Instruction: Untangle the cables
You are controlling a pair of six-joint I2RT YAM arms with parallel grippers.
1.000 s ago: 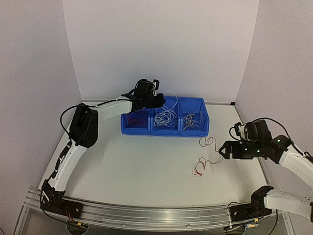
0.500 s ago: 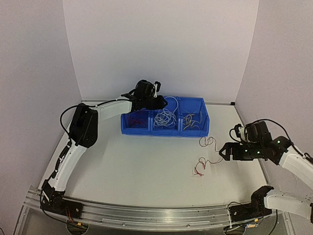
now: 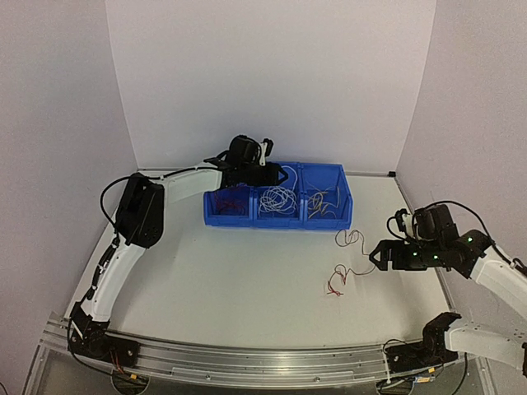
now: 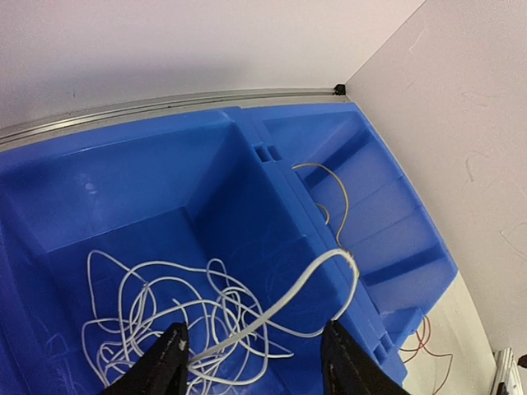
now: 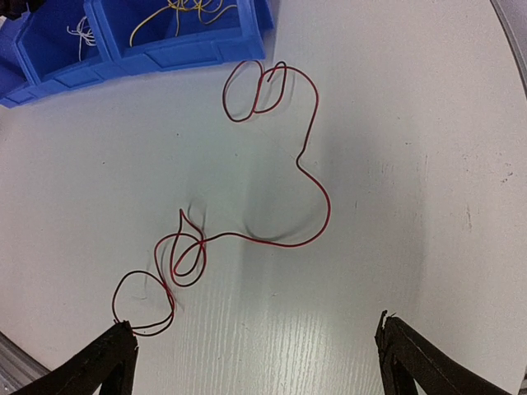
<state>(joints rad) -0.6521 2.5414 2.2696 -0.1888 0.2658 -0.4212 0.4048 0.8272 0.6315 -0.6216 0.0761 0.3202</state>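
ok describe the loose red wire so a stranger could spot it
Start at the blue bin at the back of the table. In front of its right end, a thin red wire lies looped on the table. It alone lies outside the bin.

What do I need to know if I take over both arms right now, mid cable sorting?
Grippers: left gripper open over the middle compartment of the blue bin, white wires beneath it; right gripper open above the loose red wire on the table.
Done: red wires in the left compartment, white in the middle, yellow-orange wires in the right.
Left: bin that one loose wire.
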